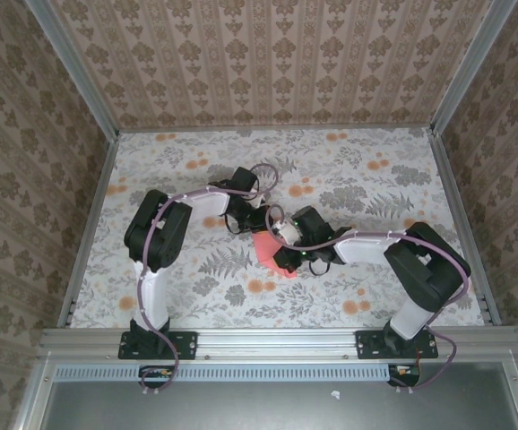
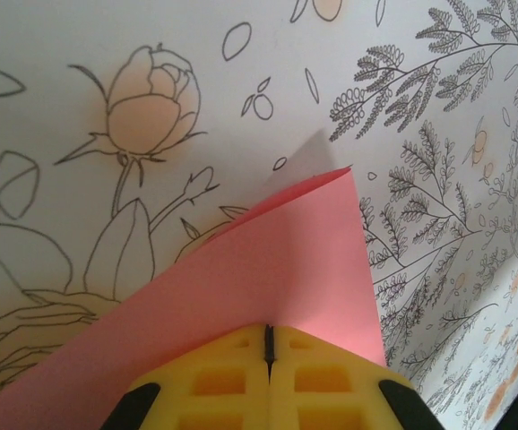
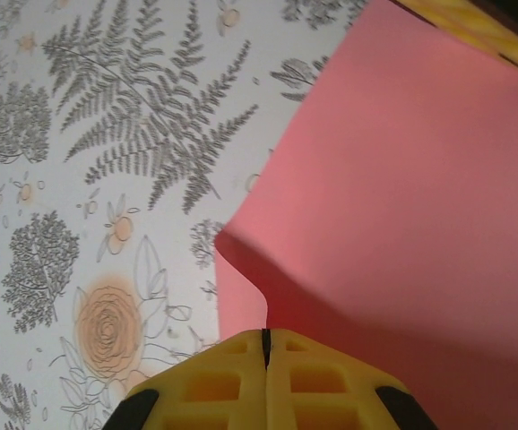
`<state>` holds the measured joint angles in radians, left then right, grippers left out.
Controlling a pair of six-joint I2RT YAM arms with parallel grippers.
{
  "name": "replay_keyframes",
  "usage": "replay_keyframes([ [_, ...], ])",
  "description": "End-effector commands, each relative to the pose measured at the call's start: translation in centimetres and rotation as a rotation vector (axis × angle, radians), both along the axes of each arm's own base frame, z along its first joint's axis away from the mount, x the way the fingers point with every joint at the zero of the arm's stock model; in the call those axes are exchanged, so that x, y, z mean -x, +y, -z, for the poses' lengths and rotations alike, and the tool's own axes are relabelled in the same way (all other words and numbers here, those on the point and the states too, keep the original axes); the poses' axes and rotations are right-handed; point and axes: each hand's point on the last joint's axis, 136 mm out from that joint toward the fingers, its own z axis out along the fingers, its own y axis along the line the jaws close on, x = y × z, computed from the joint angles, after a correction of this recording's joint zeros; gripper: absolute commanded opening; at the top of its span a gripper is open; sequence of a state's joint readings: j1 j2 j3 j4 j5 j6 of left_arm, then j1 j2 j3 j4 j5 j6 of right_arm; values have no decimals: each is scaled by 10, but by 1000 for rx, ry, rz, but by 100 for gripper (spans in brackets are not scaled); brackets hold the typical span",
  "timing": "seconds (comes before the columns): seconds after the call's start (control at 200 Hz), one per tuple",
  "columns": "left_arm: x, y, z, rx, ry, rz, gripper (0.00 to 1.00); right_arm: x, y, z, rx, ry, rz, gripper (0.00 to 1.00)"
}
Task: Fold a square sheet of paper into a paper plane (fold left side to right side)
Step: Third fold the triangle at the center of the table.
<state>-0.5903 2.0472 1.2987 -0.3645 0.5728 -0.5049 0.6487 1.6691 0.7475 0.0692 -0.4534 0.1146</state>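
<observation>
The square sheet of paper is salmon pink and lies at mid-table between the two arms, partly lifted and curled. My left gripper is at its far edge. In the left wrist view the yellow jaws are pressed together, and the sheet rises out of their seam to a pointed corner. My right gripper is over the sheet's right part. In the right wrist view its jaws are shut on a curled edge of the sheet, which bends up over a lower layer.
The tabletop has a print of grey ferns and orange flowers. Patterned walls stand at the back and on both sides. A metal rail runs along the near edge, with both arm bases on it.
</observation>
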Motion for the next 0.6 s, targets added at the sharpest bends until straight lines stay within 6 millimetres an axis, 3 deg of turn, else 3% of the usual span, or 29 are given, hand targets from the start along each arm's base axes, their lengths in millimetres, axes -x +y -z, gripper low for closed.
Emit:
replay_keyframes([
  [0.0, 12, 8, 21, -72, 35, 28, 2, -4, -2, 2, -7, 57, 24, 0],
  [0.28, 12, 8, 19, -74, 33, 24, 2, -25, -16, 8, 47, 31, 93, 0],
  [0.595, 11, 7, 18, -73, 30, 21, 2, -31, -26, 13, 82, 29, 121, 0],
])
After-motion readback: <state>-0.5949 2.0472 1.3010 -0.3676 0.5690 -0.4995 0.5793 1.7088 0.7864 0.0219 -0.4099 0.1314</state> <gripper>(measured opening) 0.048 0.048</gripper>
